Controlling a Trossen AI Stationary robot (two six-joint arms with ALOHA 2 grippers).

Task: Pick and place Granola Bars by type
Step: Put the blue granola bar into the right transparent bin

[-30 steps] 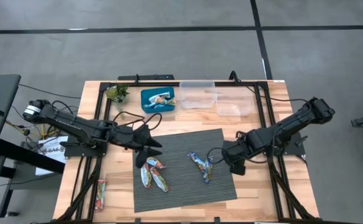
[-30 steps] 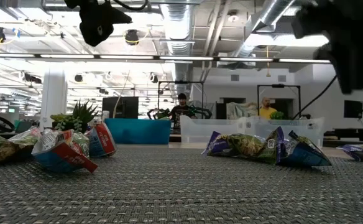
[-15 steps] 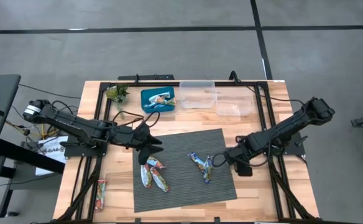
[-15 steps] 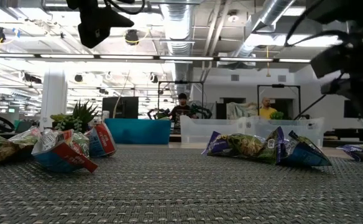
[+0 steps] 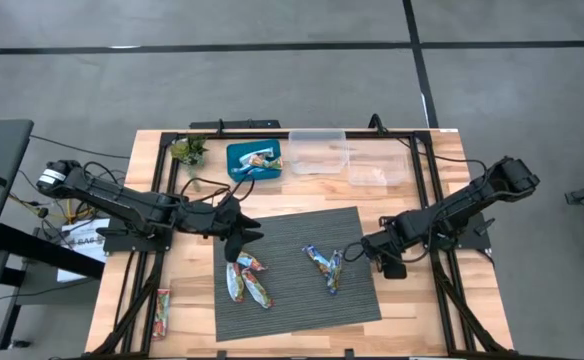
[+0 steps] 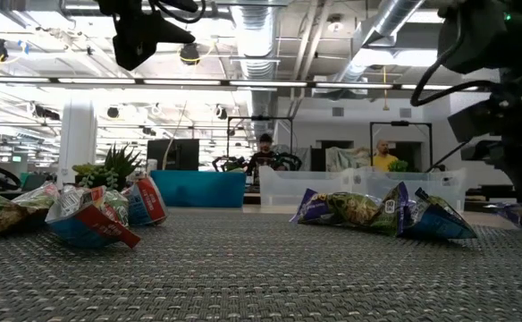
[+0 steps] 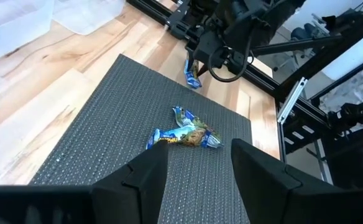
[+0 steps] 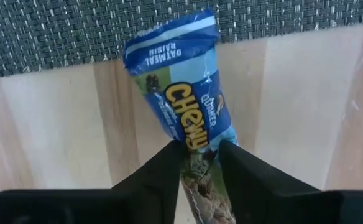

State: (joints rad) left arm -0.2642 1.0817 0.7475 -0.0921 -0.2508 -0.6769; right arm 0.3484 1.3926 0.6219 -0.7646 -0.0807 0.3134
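My right gripper (image 8: 200, 149) is low over the bare wood just off the mat's right edge (image 5: 369, 250), shut on a blue-and-white granola bar (image 8: 181, 81). My left gripper (image 7: 197, 180) is open and hovers above the mat's left part (image 5: 237, 235), touching nothing. Two blue bars (image 5: 324, 266) lie flat mid-mat, also seen in the left wrist view (image 7: 184, 132). Several multicolour bars (image 5: 247, 282) lie flat on the mat below the left gripper. One reddish bar (image 5: 162, 306) lies near the table's left edge. My right gripper pinches the blue bar between its two fingers at the bar's middle (image 8: 196, 135), the fingers (image 8: 164, 168) coming from above and lying across it. The bar's far end (image 8: 169, 50) rests on the mat's edge, and the rest lies on the wood.
A blue tray (image 5: 234, 170) holding bars, two clear bins (image 5: 317, 152) (image 5: 377, 166) and a small plant (image 5: 188, 150) stand along the table's far edge. The grey mat (image 5: 302, 300) covers the middle. People show in the room behind (image 6: 263, 152).
My right gripper has come down from high over the table's right side to the wood beside the mat's right edge, onto the blue bar there. That bar has shifted a little; the other bars have stayed where they lay.
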